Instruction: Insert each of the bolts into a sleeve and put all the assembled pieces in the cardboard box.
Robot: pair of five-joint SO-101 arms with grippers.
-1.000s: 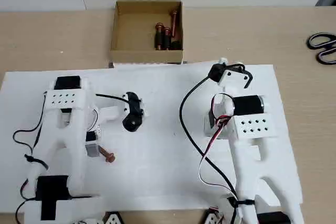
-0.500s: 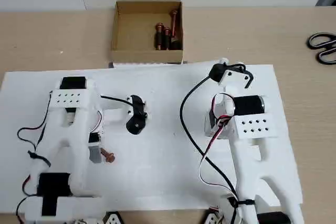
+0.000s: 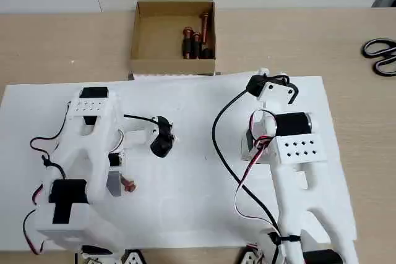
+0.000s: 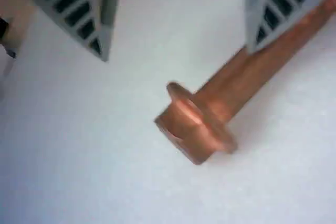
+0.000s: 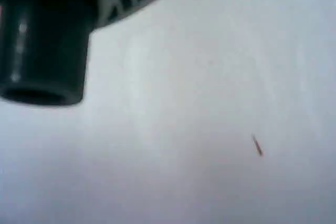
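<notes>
Bolt [image 4: 210, 114] lies with its shaft under one finger of the spread-open left gripper [image 4: 177, 51]; centre the jaws across that shaft before closing. Right gripper [image 3: 267, 78] clasps a black sleeve [image 5: 44, 45].

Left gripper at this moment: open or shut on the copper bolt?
Open. The left gripper has its fingers wide apart; the copper bolt lies on the white sheet, by one finger.

High view: fixed overhead, facing steeply down on the bench [image 3: 55, 41], taking in both arms, the white sheet [image 3: 198, 214] and the cardboard box [image 3: 173, 65] at the far edge. Left wrist view: very near the sheet, facing down between its claw [image 4: 177, 48] tips. Right wrist view: equally near the sheet. Shared with high view: copper bolt [image 4: 210, 108] and sheet
</notes>
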